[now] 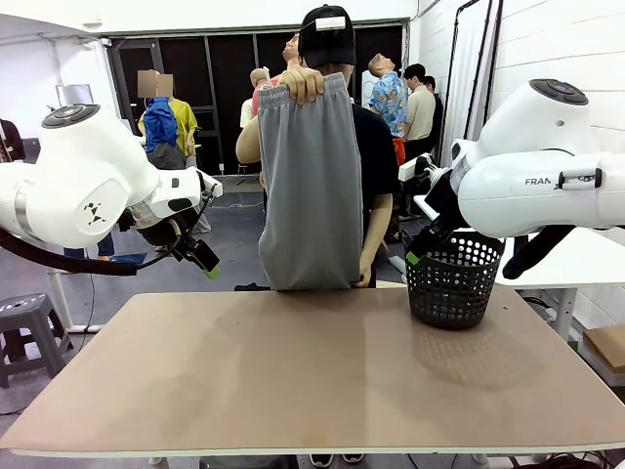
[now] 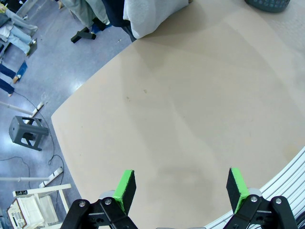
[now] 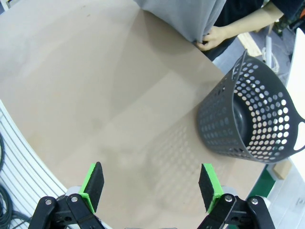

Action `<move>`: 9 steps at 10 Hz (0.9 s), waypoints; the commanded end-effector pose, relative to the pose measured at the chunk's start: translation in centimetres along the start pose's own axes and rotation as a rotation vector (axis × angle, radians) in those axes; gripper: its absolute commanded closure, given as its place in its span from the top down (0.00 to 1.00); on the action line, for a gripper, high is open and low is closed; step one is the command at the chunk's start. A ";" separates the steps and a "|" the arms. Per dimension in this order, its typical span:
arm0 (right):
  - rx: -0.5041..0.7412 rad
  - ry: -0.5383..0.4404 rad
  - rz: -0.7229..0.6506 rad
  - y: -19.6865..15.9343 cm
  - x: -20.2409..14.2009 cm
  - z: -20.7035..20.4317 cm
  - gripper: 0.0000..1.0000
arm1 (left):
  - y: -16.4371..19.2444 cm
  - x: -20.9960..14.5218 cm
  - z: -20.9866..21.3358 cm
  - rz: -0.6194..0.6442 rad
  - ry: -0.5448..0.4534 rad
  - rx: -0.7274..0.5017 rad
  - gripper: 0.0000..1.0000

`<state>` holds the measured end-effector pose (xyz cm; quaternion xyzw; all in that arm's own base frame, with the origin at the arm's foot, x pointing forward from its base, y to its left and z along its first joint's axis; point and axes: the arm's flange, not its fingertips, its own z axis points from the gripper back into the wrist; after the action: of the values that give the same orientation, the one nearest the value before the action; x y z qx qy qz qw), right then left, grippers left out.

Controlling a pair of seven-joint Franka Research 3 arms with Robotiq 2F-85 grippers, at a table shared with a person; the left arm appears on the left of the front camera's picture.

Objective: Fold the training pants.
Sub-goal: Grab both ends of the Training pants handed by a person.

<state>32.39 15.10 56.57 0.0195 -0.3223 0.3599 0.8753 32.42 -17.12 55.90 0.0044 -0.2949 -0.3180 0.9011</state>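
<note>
So the person at the far side of the desk (image 1: pixel 293 381) is holding the grey training pants (image 1: pixel 311 186) up in the air, one hand (image 1: pixel 301 83) pinching the elastic waistband up top and the other hand (image 3: pixel 215 36) steadying the bottom edge down by the desk's far edge. They hang as one narrow panel, so my guess is the legs are already laid over each other and the hanging just lets gravity pull the fabric flat before it goes down. Nothing of the pants rests on the desk as far as I can tell. The left end effector (image 2: pixel 181 185) and the right end effector (image 3: pixel 151 183) both have their green pads spread wide with nothing between them, hovering over bare desktop on either side, which reads like leaving the middle free for the pants to land. The black mesh basket (image 1: pixel 452 283) sits off at the right far corner, out of the folding area.
</note>
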 end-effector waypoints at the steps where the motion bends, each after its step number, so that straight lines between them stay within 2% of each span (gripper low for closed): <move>1: 0.001 0.001 0.000 0.0 0.0 0.0 1.00 | 0.2 0.2 -0.1 0.001 0.001 -0.002 1.00; 9: 0.001 0.001 0.000 0.0 0.0 0.0 1.00 | 0.2 0.2 -0.1 0.001 0.001 -0.002 1.00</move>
<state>32.39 15.10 56.57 0.0195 -0.3223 0.3599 0.8753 32.42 -17.12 55.90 0.0044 -0.2949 -0.3180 0.9011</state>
